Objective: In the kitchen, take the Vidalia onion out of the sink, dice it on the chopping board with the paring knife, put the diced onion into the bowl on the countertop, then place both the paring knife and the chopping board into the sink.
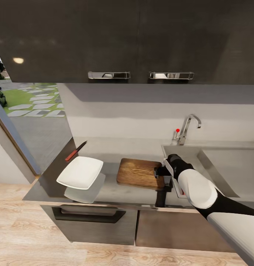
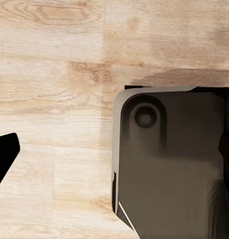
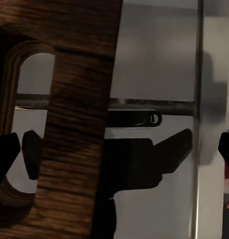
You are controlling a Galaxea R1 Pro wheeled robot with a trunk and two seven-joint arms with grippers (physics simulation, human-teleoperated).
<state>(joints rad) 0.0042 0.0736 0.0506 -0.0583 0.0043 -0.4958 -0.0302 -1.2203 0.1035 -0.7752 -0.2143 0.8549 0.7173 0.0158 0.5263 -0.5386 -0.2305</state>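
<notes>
The sink lies open to the right of the board, though the tap stands at its back edge. The right hand sits at the board's sink-side end. Left of the board, the bowl takes the surface, with the knife behind it. Cupboards hang overhead.

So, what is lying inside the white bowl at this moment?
The bowl looks empty in the head view: its plain white inside shows no onion cubes. It stands on the countertop, left of the chopping board; tiny pieces could escape this picture.
</notes>
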